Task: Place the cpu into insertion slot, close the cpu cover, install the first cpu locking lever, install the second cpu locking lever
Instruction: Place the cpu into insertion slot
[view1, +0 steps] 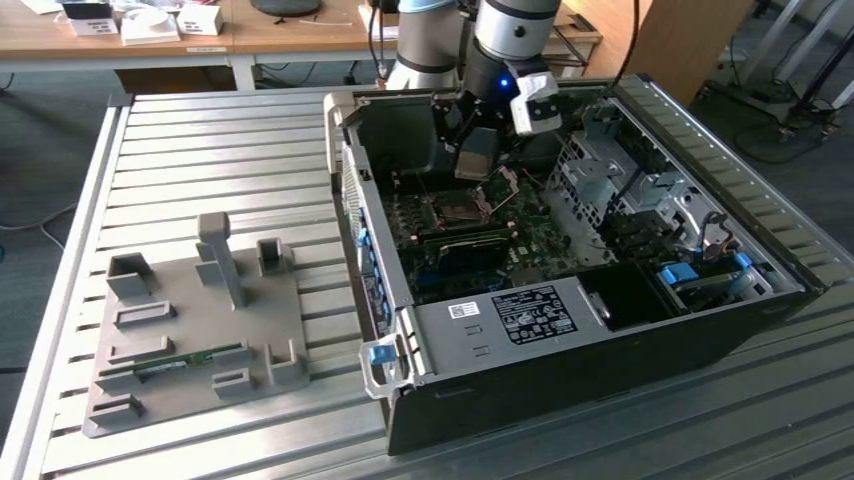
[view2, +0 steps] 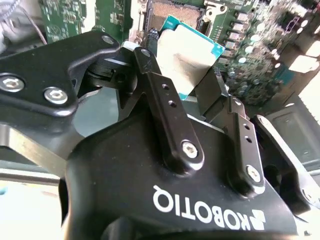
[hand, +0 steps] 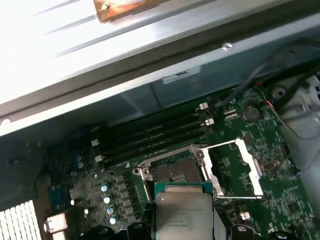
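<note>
My gripper is shut on the cpu, a thin square chip with a pale face and teal edge, held between the black fingers. In the exterior view the gripper hangs inside the open computer case, with the cpu a little above the board. The insertion slot is a dark square socket on the green board, lying open just beyond the cpu. The cpu cover, a silver frame, is swung open to one side of the slot. In the exterior view the slot lies below the gripper.
Long black memory slots run beside the socket. The case walls and a metal drive cage hem in the board. On the exterior view's left a grey fixture plate with a memory stick lies on the slatted table.
</note>
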